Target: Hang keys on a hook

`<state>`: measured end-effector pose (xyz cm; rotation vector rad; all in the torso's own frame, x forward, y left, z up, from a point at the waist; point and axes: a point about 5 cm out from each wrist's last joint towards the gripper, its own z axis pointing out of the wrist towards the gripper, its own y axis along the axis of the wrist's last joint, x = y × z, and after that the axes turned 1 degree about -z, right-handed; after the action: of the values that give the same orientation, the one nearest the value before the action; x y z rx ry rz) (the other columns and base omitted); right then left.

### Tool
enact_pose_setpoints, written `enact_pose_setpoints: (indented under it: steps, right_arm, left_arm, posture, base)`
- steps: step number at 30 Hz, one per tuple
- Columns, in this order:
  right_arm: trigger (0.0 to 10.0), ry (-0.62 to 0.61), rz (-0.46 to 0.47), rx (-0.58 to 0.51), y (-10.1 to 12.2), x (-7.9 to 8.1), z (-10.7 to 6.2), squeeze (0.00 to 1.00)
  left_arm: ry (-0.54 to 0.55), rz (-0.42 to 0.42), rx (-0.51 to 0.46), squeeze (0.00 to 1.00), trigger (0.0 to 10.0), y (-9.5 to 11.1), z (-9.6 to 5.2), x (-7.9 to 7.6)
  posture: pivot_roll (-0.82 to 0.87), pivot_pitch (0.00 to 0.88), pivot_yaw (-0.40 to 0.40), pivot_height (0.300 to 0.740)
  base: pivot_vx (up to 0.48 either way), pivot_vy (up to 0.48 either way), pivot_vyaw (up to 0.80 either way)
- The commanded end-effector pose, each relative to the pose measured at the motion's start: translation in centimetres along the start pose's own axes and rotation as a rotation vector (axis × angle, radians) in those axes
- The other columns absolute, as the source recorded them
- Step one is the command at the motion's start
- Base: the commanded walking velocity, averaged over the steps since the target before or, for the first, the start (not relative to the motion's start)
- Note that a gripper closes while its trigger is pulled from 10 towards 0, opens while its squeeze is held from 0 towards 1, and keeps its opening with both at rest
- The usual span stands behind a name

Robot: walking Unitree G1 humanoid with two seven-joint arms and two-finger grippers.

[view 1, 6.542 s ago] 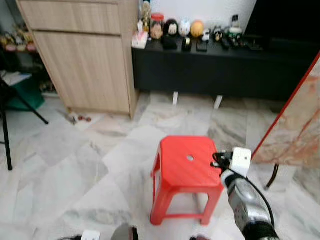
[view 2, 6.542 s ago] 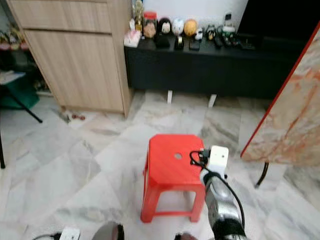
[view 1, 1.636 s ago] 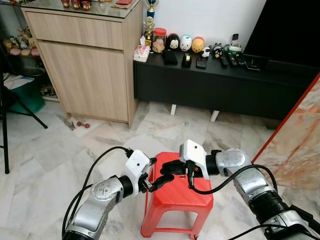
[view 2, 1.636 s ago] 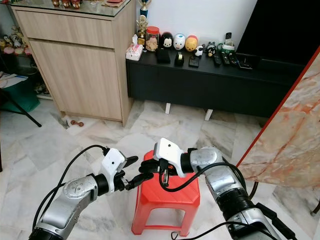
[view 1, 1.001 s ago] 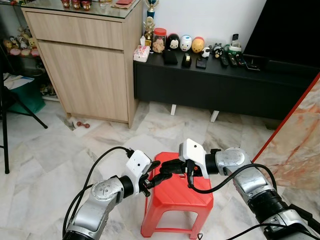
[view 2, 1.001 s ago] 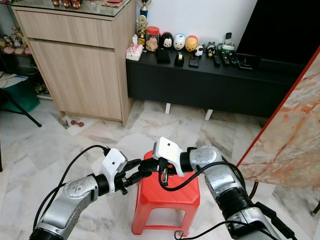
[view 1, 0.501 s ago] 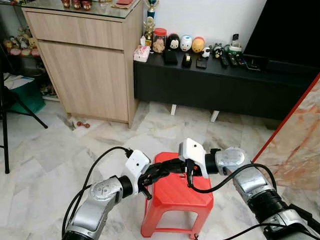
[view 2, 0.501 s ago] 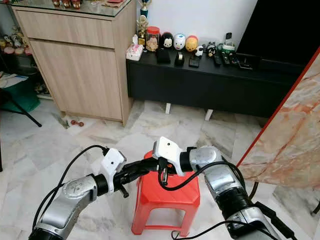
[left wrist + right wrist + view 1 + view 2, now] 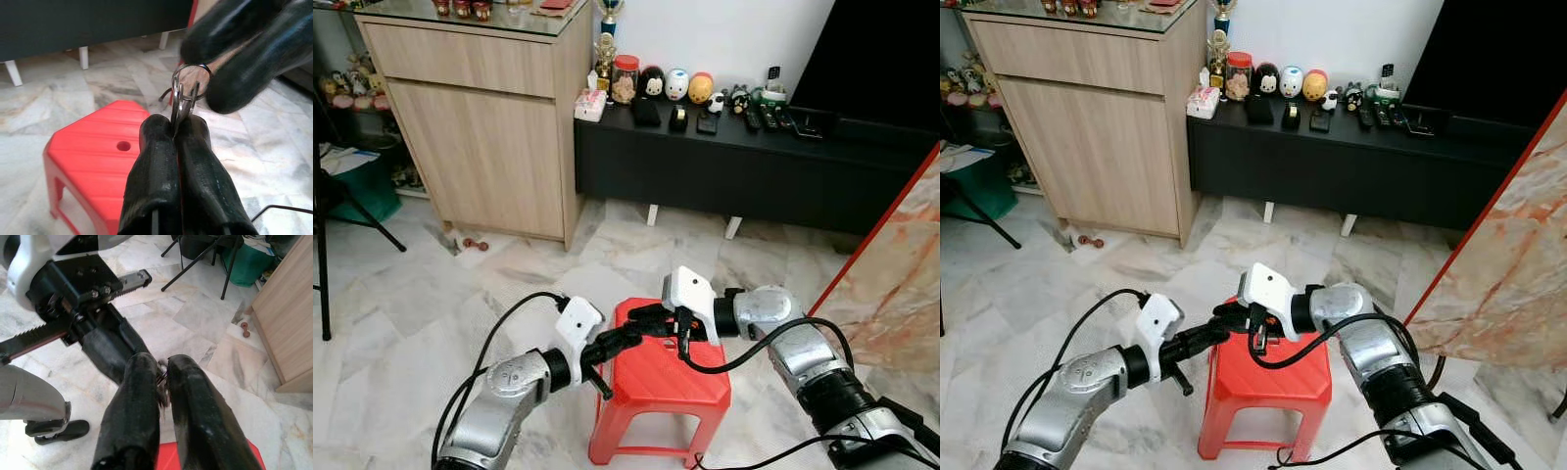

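**Keys passed between grippers above stool**

Left gripper (image 9: 625,336) is seen pressed together on the small silver metal key ring (image 9: 186,93), its black fingers (image 9: 161,147) clamped at the ring's lower edge. Half a second ago those fingers had not quite closed; one second ago they were spread. Right gripper (image 9: 651,320) is open around the same ring, tips apart above the red plastic stool (image 9: 661,377). Handover is judged nearly complete; withdrawal of the right is awaited. No hook is made out.

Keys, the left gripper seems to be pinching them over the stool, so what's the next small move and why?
Probably draw the right gripper away: the left gripper is already shut on the keys above the red stool, so it alone holds them now.
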<state>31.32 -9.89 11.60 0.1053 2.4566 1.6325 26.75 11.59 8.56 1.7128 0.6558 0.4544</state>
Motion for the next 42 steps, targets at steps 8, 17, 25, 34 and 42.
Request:
enact_pose_setpoints:
  steps: [8, 17, 25, 34, 42]
  right_arm:
    - [10.0, 0.001, 0.018, 0.005, -0.5, 0.1, -0.4, 1.00]
    - [10.0, -0.074, -0.001, 0.022, -0.5, -0.7, -0.9, 0.00]
    - [10.0, -0.269, 0.051, -0.041, 0.1, -2.6, -1.5, 0.00]
    - [10.0, -0.451, 0.197, -0.003, -2.7, -3.0, -1.7, 0.00]
    - [10.0, -0.769, 0.511, 0.316, -11.4, 0.2, -2.1, 0.00]
  left_arm:
    - [0.008, 0.001, -0.027, 0.00, 0.0, 0.5, 0.0, 0.1]
    - [0.032, 0.033, 0.066, 0.00, 0.0, -0.9, -0.8, 0.4]
    - [0.051, 0.036, 0.148, 0.00, 0.0, -2.8, -2.2, 0.6]
    - [0.102, 0.057, 0.210, 0.00, 0.0, -4.0, -3.0, 0.8]
    - [0.249, 0.100, 0.314, 0.00, 0.0, -5.9, -3.5, 2.2]
  posture:
    - [0.13, 0.000, -0.139, 0.740]
    - [0.12, 0.000, -0.138, 0.740]
    - [0.12, 0.000, -0.129, 0.740]
    - [0.13, 0.000, -0.129, 0.740]
    - [0.13, 0.000, -0.126, 0.740]
  base:
    - [0.000, 0.000, 0.00]
    - [0.000, 0.000, 0.00]
    - [0.000, 0.000, 0.00]
    - [0.000, 0.000, 0.00]
    - [0.000, 0.000, 0.00]
